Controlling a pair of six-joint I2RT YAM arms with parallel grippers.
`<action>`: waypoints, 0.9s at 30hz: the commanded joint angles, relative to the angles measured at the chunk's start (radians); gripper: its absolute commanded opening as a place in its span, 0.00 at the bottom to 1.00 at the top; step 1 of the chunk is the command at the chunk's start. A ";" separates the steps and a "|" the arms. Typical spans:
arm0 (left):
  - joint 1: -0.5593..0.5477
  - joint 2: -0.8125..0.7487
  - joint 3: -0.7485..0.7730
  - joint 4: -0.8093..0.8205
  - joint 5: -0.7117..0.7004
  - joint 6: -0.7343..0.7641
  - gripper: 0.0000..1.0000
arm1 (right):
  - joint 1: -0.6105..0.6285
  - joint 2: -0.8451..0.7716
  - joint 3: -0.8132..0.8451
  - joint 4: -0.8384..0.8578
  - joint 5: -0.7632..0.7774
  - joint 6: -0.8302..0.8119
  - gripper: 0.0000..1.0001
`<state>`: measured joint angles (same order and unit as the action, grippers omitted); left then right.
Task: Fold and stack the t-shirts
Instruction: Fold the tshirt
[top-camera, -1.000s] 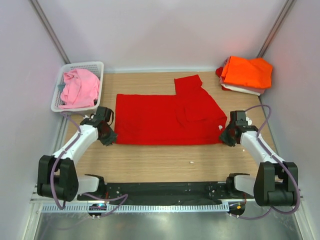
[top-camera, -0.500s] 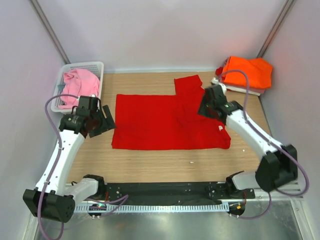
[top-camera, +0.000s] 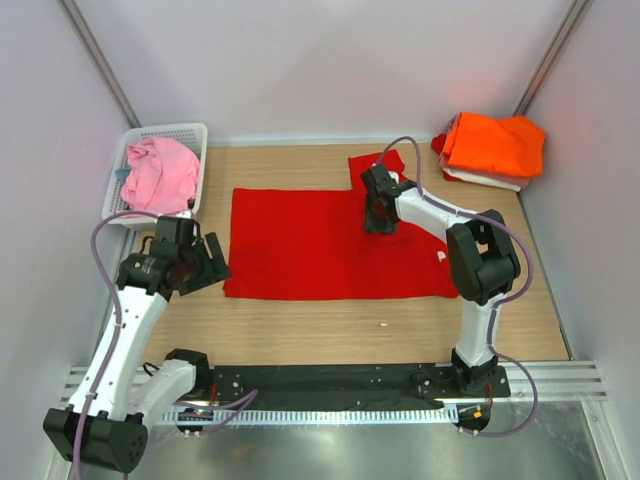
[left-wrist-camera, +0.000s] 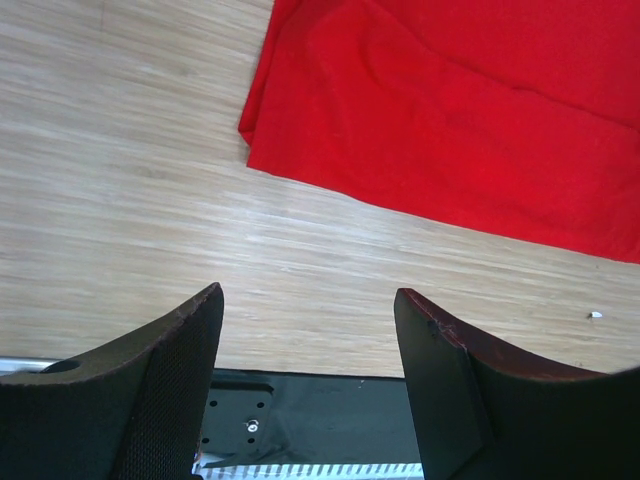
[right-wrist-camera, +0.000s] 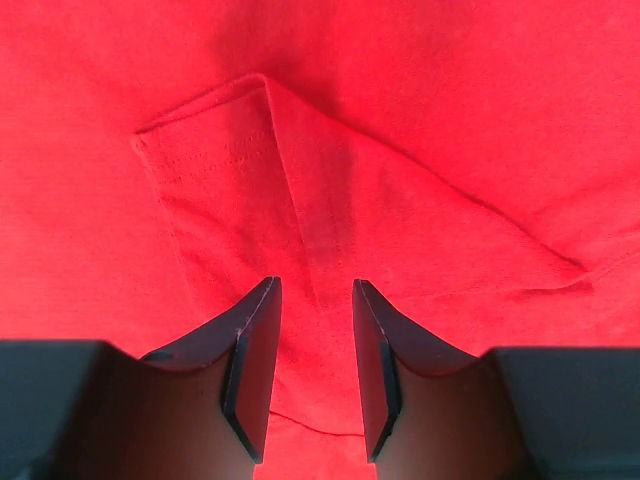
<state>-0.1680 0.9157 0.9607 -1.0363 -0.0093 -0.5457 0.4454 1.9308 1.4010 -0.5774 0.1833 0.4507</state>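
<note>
Red tee (top-camera: 320, 245) lay flat on table (top-camera: 300, 330), sleeve (right-wrist-camera: 230, 170) folded in; left gripper (left-wrist-camera: 308, 295) part open, empty, off its near-left corner; right gripper (right-wrist-camera: 315, 282) part open above sleeve, holding nothing; risk: closing there could pinch both layers and drag the fold askew

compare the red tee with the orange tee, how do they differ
The red tee lies spread flat mid-table; the orange tee is folded into a compact block. The red tee rests directly on the table, while the orange tee tops a small stack in the far right corner. The right gripper hangs over the red tee; no gripper is near the orange tee. Both are plain, bright cloth.
</note>
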 joint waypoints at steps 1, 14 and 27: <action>0.005 0.000 0.004 0.038 0.038 0.003 0.70 | 0.013 -0.003 0.049 -0.004 0.027 -0.018 0.41; 0.005 0.006 0.006 0.035 0.031 0.000 0.70 | 0.026 0.049 0.024 0.010 0.044 -0.014 0.39; 0.005 0.008 0.006 0.032 0.025 -0.003 0.70 | 0.026 0.048 0.052 -0.016 0.071 -0.040 0.08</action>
<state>-0.1680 0.9291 0.9607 -1.0290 0.0055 -0.5461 0.4641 1.9965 1.4082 -0.5865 0.2253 0.4301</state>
